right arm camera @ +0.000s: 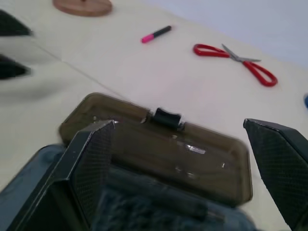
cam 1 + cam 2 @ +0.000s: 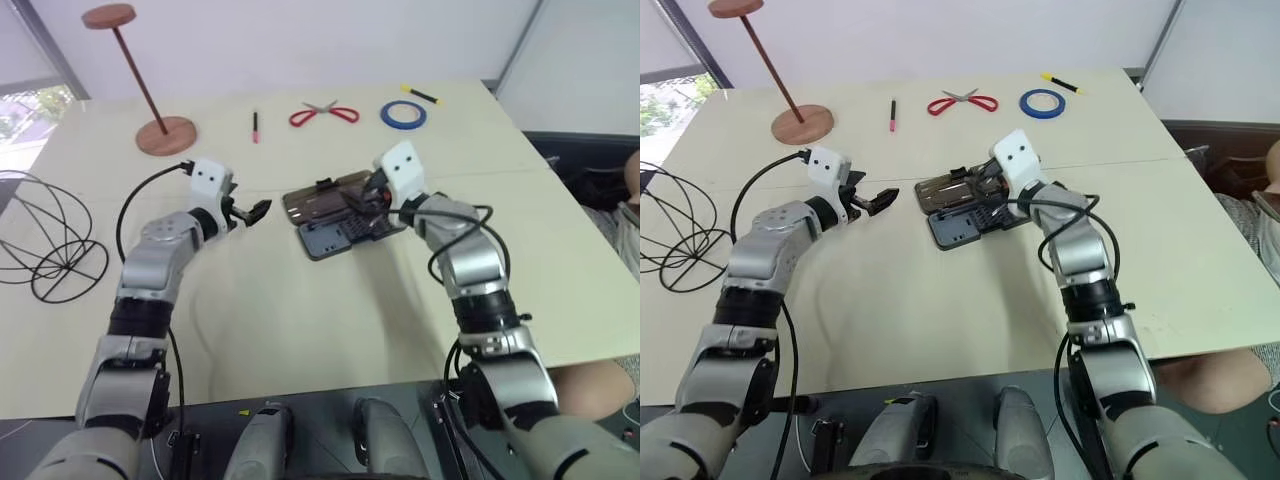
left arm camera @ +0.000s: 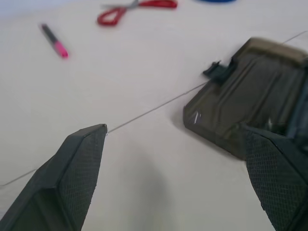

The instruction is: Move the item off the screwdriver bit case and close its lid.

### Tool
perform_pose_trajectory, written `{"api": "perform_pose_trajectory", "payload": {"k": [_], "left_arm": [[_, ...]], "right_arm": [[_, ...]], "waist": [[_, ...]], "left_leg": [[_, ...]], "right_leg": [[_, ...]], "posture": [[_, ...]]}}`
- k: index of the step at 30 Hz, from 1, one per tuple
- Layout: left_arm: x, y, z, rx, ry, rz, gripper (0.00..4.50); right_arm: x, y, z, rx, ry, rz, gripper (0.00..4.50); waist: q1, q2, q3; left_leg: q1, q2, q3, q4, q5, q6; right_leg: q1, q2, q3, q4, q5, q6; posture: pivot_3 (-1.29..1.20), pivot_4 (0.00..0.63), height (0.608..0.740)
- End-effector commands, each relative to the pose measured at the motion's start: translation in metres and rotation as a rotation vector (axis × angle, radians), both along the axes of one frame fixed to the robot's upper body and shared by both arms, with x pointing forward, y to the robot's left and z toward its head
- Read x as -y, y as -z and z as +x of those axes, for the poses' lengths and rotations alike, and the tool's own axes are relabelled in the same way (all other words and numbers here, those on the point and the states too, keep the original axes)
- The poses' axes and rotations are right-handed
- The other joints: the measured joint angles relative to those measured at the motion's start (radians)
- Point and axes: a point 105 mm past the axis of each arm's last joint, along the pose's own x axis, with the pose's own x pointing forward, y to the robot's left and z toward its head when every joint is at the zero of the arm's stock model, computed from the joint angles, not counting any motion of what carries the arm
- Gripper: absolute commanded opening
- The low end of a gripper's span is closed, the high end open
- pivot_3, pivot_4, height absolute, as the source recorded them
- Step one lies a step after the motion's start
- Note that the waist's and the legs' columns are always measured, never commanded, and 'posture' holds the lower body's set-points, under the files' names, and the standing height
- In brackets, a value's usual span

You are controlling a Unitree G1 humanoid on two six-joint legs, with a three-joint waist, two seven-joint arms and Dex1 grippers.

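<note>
Both grippers, left gripper (image 2: pixel 258 211) and right gripper (image 1: pixel 183 159), spread wide, flank the open-lidded case (image 2: pixel 335 235)

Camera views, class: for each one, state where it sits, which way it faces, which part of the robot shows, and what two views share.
Left and right eye views: on the head, looking forward and down over both arms at the beige table.
Left wrist view: along the open left gripper toward the translucent smoky-brown lid.
Right wrist view: along the open right gripper, over the dark grey plastic bit case.
Shared: both wrist views show the lid, red-handled scissors and pink-tipped black marker.
</note>
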Motion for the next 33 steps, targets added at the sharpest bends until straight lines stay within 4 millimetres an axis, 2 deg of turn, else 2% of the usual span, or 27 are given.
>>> {"api": "perform_pose_trajectory", "payload": {"k": [1, 7, 14, 18, 25, 28, 33], "left_arm": [[0.011, -0.004, 0.011, -0.001, 0.042, 0.029, 4.50], [0.040, -0.009, 0.022, -0.051, 0.097, 0.002, 4.50], [0.056, -0.004, 0.030, -0.120, 0.027, 0.000, 4.50], [0.057, 0.002, 0.032, -0.142, -0.023, 0.039, 4.50], [0.045, 0.018, 0.033, -0.187, -0.155, 0.098, 4.50], [0.043, 0.022, 0.032, -0.198, -0.172, 0.099, 3.62], [0.043, 0.028, 0.030, -0.233, -0.197, 0.078, 1.12]], "right_arm": [[0.001, -0.020, -0.017, 0.061, 0.036, 0.043, 4.46], [0.018, -0.016, -0.024, 0.041, 0.158, 0.093, 4.46], [0.025, -0.019, -0.025, 0.044, 0.207, 0.116, 4.46], [0.025, -0.020, -0.025, 0.048, 0.213, 0.114, 4.46], [0.024, -0.024, -0.022, 0.059, 0.208, 0.107, 4.46], [0.023, -0.025, -0.022, 0.061, 0.207, 0.106, 4.50], [0.025, -0.026, -0.020, 0.064, 0.217, 0.106, 4.50]], "waist": [[0.001, 0.000, 0.000], [0.007, 0.000, 0.000], [0.001, 0.000, 0.000], [0.002, 0.000, 0.000], [0.004, 0.000, 0.000], [0.001, 0.000, 0.000], [-0.004, 0.000, 0.000]], "left_leg": [[0.000, 0.000, 0.000, 0.000, 0.000, 0.000], [0.000, 0.000, 0.001, 0.001, 0.000, 0.000], [0.000, 0.000, 0.002, 0.001, 0.000, 0.000], [0.000, 0.000, 0.002, 0.001, 0.000, 0.000], [0.000, 0.000, 0.001, 0.001, 0.000, 0.000], [0.000, 0.000, 0.001, 0.001, 0.000, 0.000], [0.001, 0.000, 0.001, 0.001, 0.000, 0.000]], "right_leg": [[0.000, 0.000, 0.000, 0.000, 0.000, 0.000], [0.000, 0.000, 0.000, 0.001, 0.000, 0.000], [0.000, 0.000, 0.000, 0.002, 0.000, 0.000], [0.000, 0.000, 0.000, 0.002, 0.000, 0.000], [0.000, 0.000, 0.000, 0.002, 0.000, 0.000], [0.000, 0.000, 0.000, 0.002, 0.000, 0.000], [0.000, 0.000, 0.000, 0.003, 0.000, 0.000]], "posture": [[0.00, 0.150, 0.740], [0.00, 0.150, 0.740], [0.00, 0.150, 0.740], [0.00, 0.150, 0.740], [0.00, 0.150, 0.740], [0.00, 0.150, 0.740], [0.00, 0.150, 0.740]]}}
